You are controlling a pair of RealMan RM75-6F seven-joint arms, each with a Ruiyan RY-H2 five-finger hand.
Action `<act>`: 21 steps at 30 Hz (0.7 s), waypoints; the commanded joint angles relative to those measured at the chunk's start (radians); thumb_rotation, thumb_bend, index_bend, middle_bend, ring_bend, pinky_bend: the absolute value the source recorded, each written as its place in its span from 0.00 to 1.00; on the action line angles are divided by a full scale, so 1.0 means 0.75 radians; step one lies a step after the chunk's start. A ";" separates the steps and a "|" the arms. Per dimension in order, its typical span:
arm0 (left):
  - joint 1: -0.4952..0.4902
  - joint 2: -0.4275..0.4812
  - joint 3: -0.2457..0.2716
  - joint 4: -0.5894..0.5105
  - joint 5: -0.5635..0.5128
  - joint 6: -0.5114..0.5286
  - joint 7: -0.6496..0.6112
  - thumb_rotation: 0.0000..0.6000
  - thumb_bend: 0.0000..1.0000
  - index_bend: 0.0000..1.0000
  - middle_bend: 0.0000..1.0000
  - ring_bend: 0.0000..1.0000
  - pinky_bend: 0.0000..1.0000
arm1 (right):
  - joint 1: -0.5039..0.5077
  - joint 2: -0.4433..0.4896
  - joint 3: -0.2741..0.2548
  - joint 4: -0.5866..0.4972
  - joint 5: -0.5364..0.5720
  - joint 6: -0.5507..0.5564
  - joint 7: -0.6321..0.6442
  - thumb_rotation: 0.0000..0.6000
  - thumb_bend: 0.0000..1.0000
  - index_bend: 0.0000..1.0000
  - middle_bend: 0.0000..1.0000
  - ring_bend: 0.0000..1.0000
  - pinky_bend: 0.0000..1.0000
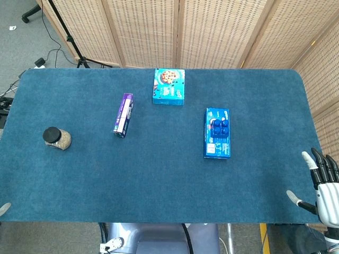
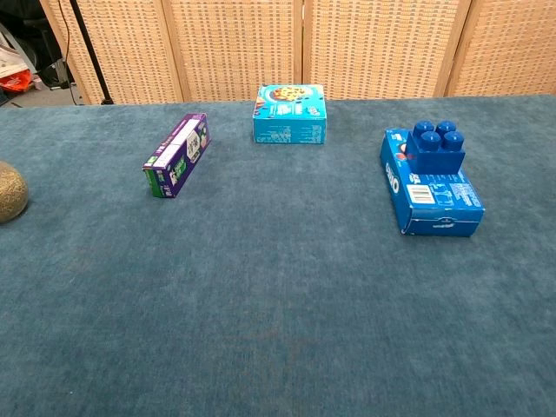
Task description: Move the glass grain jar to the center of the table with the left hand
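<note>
The glass grain jar (image 1: 56,138) has a black lid and lies on its side on the blue table (image 1: 159,180) near its left side. In the chest view only part of the jar (image 2: 10,191) shows, at the left edge. Just a pale fingertip of my left hand (image 1: 4,208) peeks in at the bottom left corner of the head view, well short of the jar. My right hand (image 1: 321,182) hovers off the table's right front corner, fingers spread and holding nothing. Neither hand shows in the chest view.
A purple box (image 1: 123,115) lies right of the jar. At the far middle sits a teal cookie box (image 1: 169,86). A blue box (image 1: 217,132) with a blue block (image 2: 436,143) on it lies right of centre. Wicker screens stand behind the table.
</note>
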 commanded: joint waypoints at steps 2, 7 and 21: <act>-0.001 0.000 -0.001 0.002 -0.005 -0.005 -0.004 1.00 0.00 0.00 0.00 0.00 0.00 | -0.001 0.001 -0.001 -0.001 -0.002 0.001 0.002 1.00 0.00 0.00 0.00 0.00 0.00; -0.010 0.004 -0.005 0.004 -0.022 -0.027 -0.018 1.00 0.00 0.00 0.00 0.00 0.00 | -0.005 0.005 -0.004 -0.002 -0.007 0.007 0.012 1.00 0.00 0.00 0.00 0.00 0.00; -0.312 -0.060 -0.069 0.311 -0.074 -0.458 -0.853 1.00 1.00 0.00 0.00 0.00 0.00 | 0.003 0.023 0.002 -0.005 0.020 -0.016 0.062 1.00 0.00 0.00 0.00 0.00 0.00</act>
